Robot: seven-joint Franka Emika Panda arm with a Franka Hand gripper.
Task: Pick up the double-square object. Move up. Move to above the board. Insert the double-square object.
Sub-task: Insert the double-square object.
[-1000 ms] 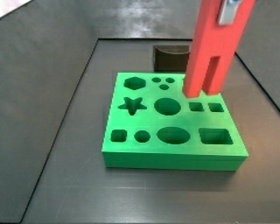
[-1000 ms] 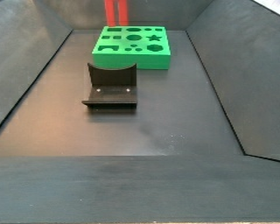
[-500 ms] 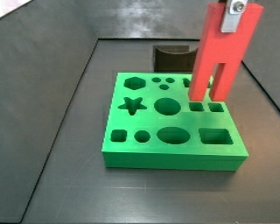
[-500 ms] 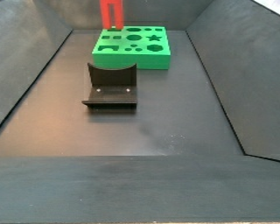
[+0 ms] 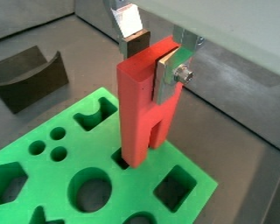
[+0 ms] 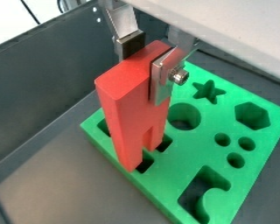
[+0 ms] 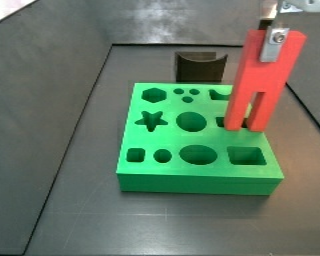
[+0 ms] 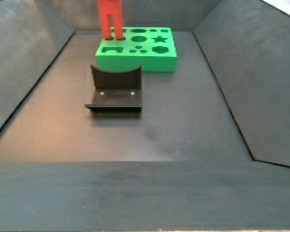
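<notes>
Two fixed side cameras, two wrist cameras
Side views face the board (image 7: 203, 140) from opposite ends, one near, one far (image 8: 140, 49); wrist views look down past the hand (image 5: 150, 54) close-up.

Even, soft overhead light; faint shadows, low resolution, slightly blurred.

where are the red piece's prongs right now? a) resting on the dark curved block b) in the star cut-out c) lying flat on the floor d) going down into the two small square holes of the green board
d: in both wrist views the tool grips the upright double-square object, whose prong tips meet the paired square holes of the board.
</notes>
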